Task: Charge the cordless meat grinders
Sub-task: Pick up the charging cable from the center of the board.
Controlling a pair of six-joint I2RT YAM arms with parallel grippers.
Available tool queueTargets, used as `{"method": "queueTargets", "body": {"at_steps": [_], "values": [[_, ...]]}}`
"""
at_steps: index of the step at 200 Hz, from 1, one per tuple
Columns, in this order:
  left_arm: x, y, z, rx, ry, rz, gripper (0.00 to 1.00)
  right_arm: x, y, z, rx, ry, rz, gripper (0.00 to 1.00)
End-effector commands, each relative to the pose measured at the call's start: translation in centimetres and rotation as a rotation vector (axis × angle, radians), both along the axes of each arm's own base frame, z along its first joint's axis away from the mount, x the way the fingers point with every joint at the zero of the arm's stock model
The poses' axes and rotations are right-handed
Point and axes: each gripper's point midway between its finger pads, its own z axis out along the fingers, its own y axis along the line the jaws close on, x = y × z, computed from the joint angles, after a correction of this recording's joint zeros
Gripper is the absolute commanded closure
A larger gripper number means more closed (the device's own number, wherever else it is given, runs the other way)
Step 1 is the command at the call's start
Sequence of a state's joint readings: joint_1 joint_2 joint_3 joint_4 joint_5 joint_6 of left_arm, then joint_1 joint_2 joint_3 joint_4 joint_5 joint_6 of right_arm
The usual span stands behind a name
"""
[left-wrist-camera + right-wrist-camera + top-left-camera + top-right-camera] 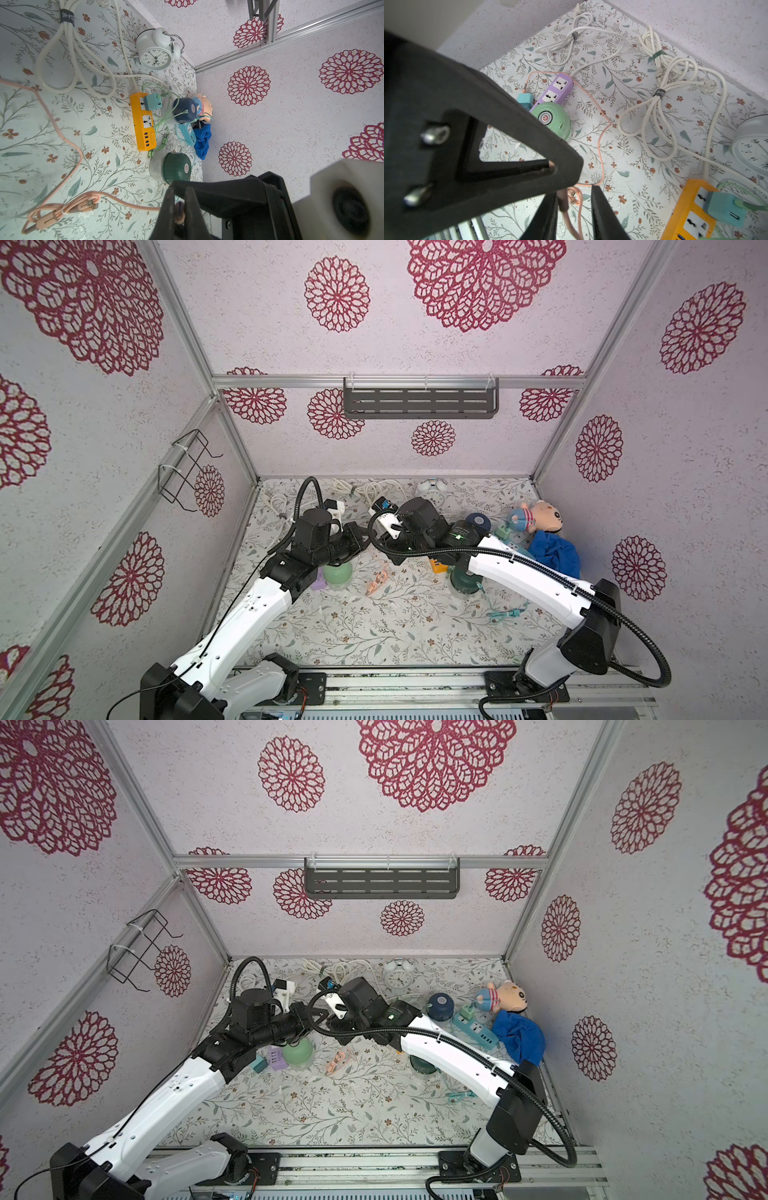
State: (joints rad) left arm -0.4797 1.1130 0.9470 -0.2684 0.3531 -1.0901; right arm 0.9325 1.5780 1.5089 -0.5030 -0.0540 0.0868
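- Pinching the peach cable (49, 215) near its plug end, the left gripper (179, 199) has its fingers pressed together on it, above mid-table in both top views.
- Right gripper (573, 191) meets it nearly tip to tip. Its fingers stand spread with the hanging cable between them, seemingly brushing one finger, though the wrist view is too close to be sure.
- Mint grinder (337, 572) sits left of centre in the frame, half under the left arm (249, 614) and just beside the purple strip (560, 87). Its button shows a red ring.
- Navy grinder (440, 1006) stands right of centre toward the back, just beside the blue strip (476, 1029), with a green cable (180, 113) plugged into its side.
- Dark green grinder (465, 581) sits lower and right of centre, partly under the right arm (532, 572), near the orange strip (143, 122).
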Motion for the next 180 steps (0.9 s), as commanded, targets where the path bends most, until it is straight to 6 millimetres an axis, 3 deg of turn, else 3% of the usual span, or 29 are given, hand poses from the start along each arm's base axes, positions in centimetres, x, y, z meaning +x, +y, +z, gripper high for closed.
{"method": "queueTargets", "body": {"at_steps": [1, 73, 143, 149, 159, 180], "values": [[-0.4, -0.1, -0.3, -0.005, 0.008, -0.008, 1.0, 0.3, 0.1, 1.6, 0.011, -0.039, -0.007, 0.73], [-0.8, -0.5, -0.6, -0.014, 0.027, -0.037, 1.0, 0.2, 0.6, 1.7, 0.018, -0.038, 0.006, 0.8], [-0.8, -0.5, -0.7, -0.013, 0.027, -0.036, 1.0, 0.2, 0.5, 1.8, 0.017, -0.041, 0.004, 1.0], [-0.8, -0.5, -0.6, -0.012, 0.026, -0.037, 0.88, 0.2, 0.4, 1.8, 0.016, -0.041, 0.002, 1.0], [-0.7, -0.1, -0.6, 0.004, 0.024, -0.021, 0.59, 0.2, 0.2, 1.8, 0.016, -0.045, -0.001, 1.0], [-0.7, 2.0, -0.8, 0.093, 0.008, 0.051, 0.24, -0.1, -0.3, 1.2, 0.003, -0.04, -0.005, 1.0]]}}
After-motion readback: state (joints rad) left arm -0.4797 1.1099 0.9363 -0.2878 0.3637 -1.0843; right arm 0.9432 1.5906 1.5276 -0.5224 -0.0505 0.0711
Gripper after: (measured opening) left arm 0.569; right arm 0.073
